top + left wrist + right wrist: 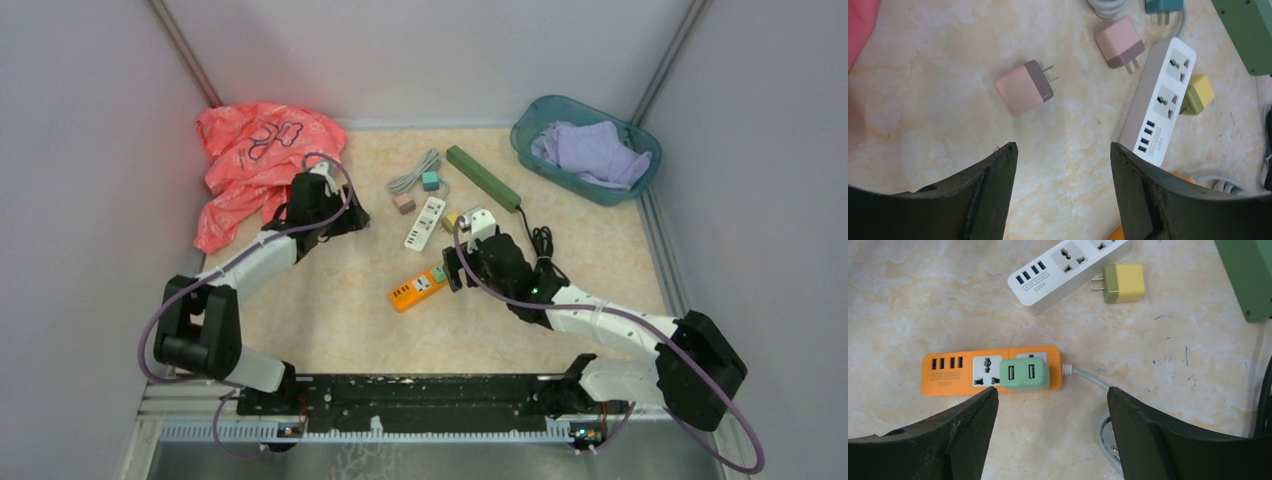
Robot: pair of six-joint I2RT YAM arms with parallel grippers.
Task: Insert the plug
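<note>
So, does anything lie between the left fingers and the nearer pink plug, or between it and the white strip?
Nothing visible does. The nearer pink plug lies alone on bare tabletop ahead of the open left fingers, and bare tabletop runs on to the white strip; the second pink plug sits just off that line.

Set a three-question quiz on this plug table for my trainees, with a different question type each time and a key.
1. True or false: the green adapter sits on the orange strip.
2. What does the left gripper hold? A a pink plug; B nothing; C a cable.
3. Fill in: the basket holds a ____ cloth.
Key: 1 true; 2 B; 3 purple.
</note>
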